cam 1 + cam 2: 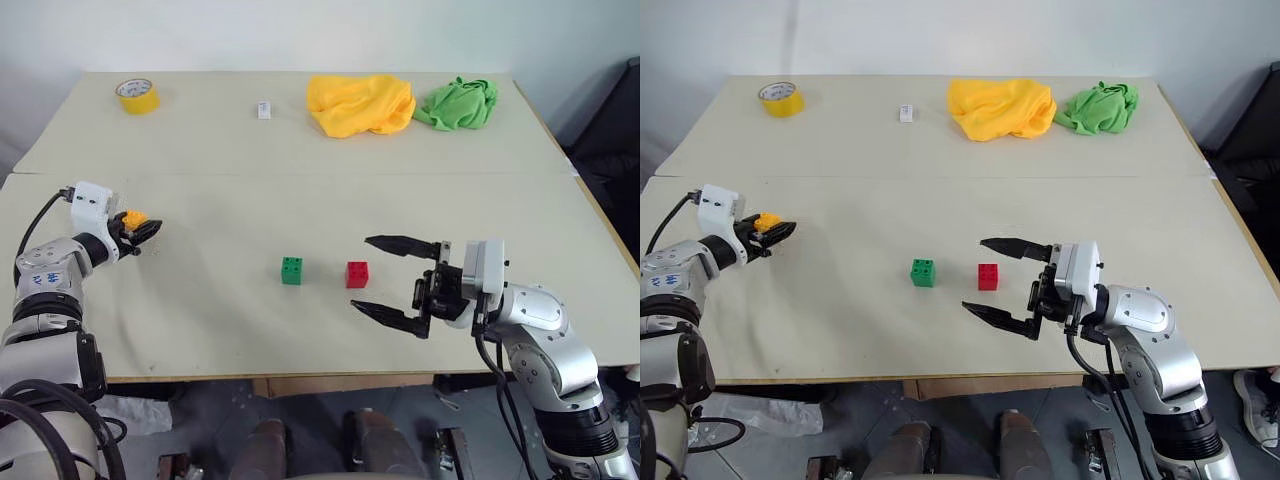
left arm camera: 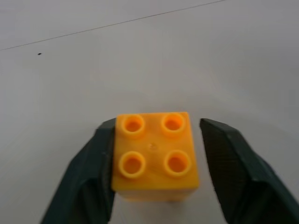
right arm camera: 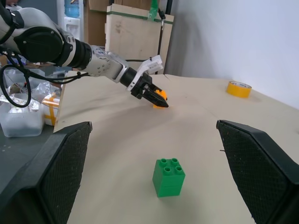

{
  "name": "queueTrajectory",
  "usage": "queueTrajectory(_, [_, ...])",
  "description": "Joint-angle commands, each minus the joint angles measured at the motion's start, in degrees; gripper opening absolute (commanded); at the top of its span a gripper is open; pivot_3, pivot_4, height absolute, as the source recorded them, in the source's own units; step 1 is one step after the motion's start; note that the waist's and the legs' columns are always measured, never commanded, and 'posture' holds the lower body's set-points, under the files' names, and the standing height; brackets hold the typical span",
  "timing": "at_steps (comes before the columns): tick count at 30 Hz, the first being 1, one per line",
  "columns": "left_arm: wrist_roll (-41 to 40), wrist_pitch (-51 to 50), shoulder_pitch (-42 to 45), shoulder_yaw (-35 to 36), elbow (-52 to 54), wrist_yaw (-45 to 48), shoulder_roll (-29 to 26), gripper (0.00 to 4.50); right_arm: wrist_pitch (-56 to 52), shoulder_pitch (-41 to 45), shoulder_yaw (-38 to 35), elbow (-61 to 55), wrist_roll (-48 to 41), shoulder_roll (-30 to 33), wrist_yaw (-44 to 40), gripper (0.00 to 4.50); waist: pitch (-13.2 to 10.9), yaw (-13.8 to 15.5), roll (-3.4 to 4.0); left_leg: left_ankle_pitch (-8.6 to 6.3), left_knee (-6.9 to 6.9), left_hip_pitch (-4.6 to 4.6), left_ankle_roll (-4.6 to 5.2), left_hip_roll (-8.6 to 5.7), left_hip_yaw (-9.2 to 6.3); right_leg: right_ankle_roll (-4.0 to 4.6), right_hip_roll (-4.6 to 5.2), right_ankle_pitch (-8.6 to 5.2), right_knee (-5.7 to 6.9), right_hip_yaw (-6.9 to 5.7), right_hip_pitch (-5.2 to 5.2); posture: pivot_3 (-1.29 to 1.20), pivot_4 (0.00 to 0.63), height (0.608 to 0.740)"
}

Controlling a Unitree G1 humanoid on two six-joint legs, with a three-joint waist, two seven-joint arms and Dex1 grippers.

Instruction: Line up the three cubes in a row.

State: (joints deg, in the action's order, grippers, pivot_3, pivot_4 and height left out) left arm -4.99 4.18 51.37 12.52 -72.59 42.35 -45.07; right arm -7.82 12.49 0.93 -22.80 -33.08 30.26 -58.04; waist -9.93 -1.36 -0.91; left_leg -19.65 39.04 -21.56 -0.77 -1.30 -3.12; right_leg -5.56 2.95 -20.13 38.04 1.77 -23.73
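No readable text, label, brand, number or sign on anything in view.

the near half of the table (image 1: 200, 320) is mostly bare. the green block (image 1: 292, 270) and the red block (image 1: 357, 274) stand near each other in the middle with a gap between them, and bare top lies all round the pair. the right gripper (image 1: 398, 281) hangs spread wide just right of the red block, closing off that side. the left gripper (image 1: 140, 228) sits at the left edge with the orange block (image 1: 134, 218) between its fingers; open table runs from there to the green block. along the far edge lie a tape roll (image 1: 138, 96), a small white block (image 1: 264, 110), a yellow cloth (image 1: 360, 104) and a green cloth (image 1: 458, 104), well apart from the blocks.
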Motion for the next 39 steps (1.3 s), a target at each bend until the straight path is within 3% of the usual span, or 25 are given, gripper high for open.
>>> queueTrajectory(1, [-2.99, 2.38, 0.15, 2.45, 1.8, 6.42, -0.67, 1.52, 0.32, 0.0, -1.31, -2.47, -0.34, 0.69, 0.53, 4.5, 0.0, 0.01, 0.0, 0.0, 0.0, 0.0, 0.0, 0.0, 0.0, 0.0, 0.0, 0.0, 0.0, 0.0, 0.0, 0.0, 0.15, 0.74])
queueTrajectory(5, [-8.72, 2.57, 2.04, 5.71, 6.1, 18.74, 0.69, 1.54, 0.38, -0.22, -1.79, -2.63, -0.31, 1.64, 0.65, 4.5, 0.0, 0.36, -0.01, 0.0, 0.03, -0.01, 0.0, 0.0, 0.0, 0.0, 0.02, 0.0, 0.01, -0.03, 0.0, 0.0, 0.15, 0.74])
queueTrajectory(12, [-5.6, 12.43, -2.97, -9.0, 22.53, 48.06, 3.33, 1.54, -0.1, -3.6, -5.3, -3.74, -1.59, 5.26, -0.33, 4.5, 0.0, 1.21, 0.01, 0.0, 0.03, 0.0, 0.0, -0.02, 0.0, 0.0, 0.04, 0.0, -0.04, 0.0, 0.04, 0.0, 0.15, 0.74])
queueTrajectory(24, [1.01, 23.81, 2.1, -15.24, 8.33, 46.8, 5.7, 1.54, -0.47, -7.25, -7.97, -4.71, -1.5, 6.83, 0.13, 4.5, -0.02, 1.24, -0.02, 0.04, 0.08, 0.04, 0.04, 0.03, 0.09, 0.0, -0.07, 0.0, 0.01, 0.07, 0.04, 0.0, 0.15, 0.74])
queueTrajectory(39, [3.69, 26.82, 4.63, -16.73, 3.39, 47.78, 8.78, 1.54, -0.06, -8.27, -8.47, -4.4, -1.03, 7.15, -0.41, 4.5, -0.02, 1.22, -0.02, 0.05, 0.11, 0.04, 0.06, 0.02, 0.1, -0.01, -0.07, 0.0, 0.04, 0.07, 0.04, 0.0, 0.15, 0.74])
